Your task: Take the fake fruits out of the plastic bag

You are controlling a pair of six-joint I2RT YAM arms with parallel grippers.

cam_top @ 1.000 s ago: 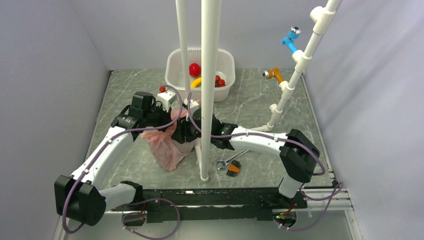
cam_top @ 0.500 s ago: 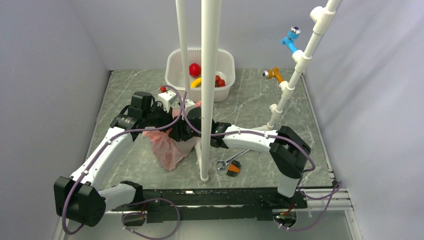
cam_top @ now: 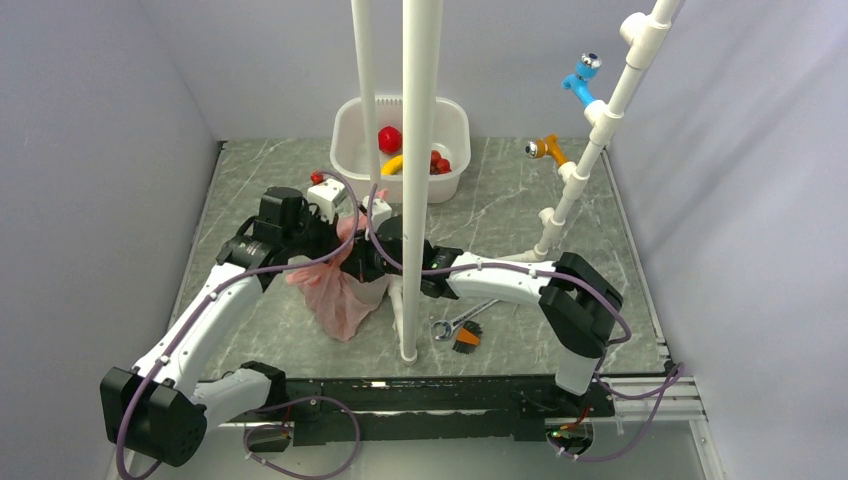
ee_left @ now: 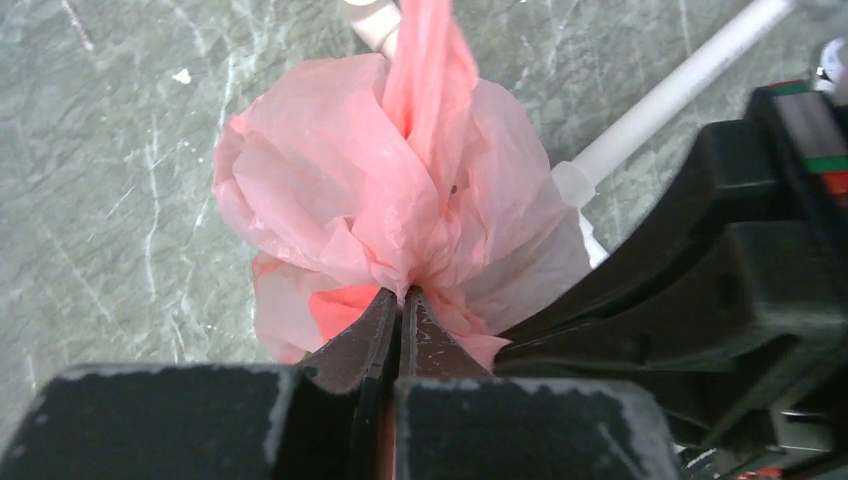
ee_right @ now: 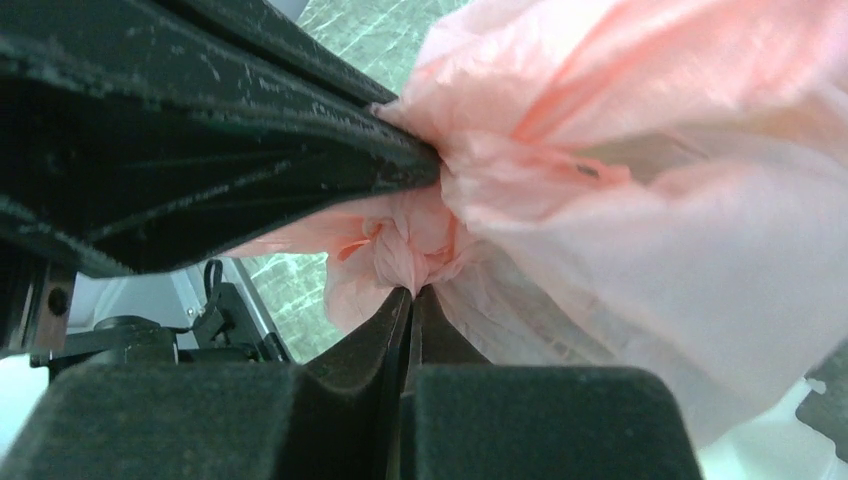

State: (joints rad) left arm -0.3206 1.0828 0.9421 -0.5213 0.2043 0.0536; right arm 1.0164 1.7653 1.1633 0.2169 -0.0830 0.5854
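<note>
**While both grippers clamp the plastic bag (cam_top: 335, 290), its mouth is not open**

Although some fake fruits (cam_top: 390, 138) lie in the white tub (cam_top: 450, 185) at the far side of the table (cam_top: 520, 220), none can be seen through the crumpled pink film in any view. It cannot be told if some are inside. The bag is left of the table's middle, nearer than the tub. Its upper part is gathered into a knot of folds and the rest droops toward the near edge.

The left gripper (ee_left: 402, 295) has its jaws pressed together on a pinch of film. The right gripper (ee_right: 410, 292), coming from the other side, is also clamped on a fold of the bag. The two wrists are very close to each other. A silver wrench (cam_top: 458, 330) lies apart, near the right arm.

The step in hand seems to be the securing of the bag from two sides. The next move probably asks for pulling the folds apart slowly, or for tilting the bag, so that the mouth opens. The thin film may slip or tear if it is pulled hard.
</note>
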